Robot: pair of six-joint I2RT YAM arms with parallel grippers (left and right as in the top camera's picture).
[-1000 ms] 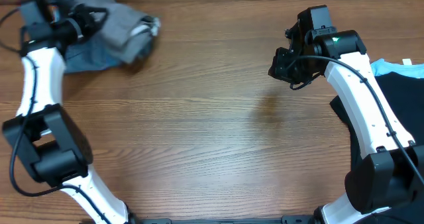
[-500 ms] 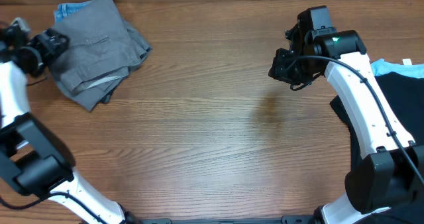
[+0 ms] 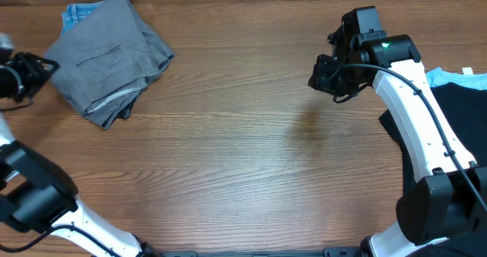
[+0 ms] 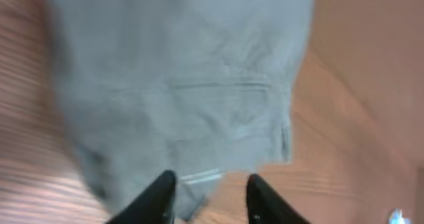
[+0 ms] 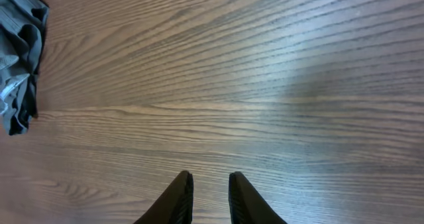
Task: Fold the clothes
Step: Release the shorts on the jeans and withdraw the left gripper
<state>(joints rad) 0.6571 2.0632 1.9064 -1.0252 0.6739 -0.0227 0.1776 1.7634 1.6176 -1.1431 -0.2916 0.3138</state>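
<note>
The grey shorts (image 3: 106, 55) lie folded in a flat bundle at the table's far left, a welt pocket facing up. A blue-denim piece (image 3: 76, 14) peeks out behind them. My left gripper (image 3: 34, 73) hangs just left of the shorts, apart from them. In the blurred left wrist view the shorts (image 4: 179, 85) fill the upper frame, and the left gripper (image 4: 209, 187) is open and holds nothing. My right gripper (image 3: 327, 78) hovers over bare wood right of centre. Its fingers (image 5: 179, 197) stand a narrow gap apart and empty, and the shorts' edge (image 5: 16, 58) shows far off.
A black garment (image 3: 449, 143) with a light-blue piece (image 3: 456, 78) on top lies at the right edge, under the right arm. Bare wooden tabletop (image 3: 243, 150) spans the middle. The left arm's base stands at the lower left.
The left gripper has let go of the grey shorts and pulled back left and toward the front. The shorts went from bunched to a flat folded bundle. The right arm has not moved.
</note>
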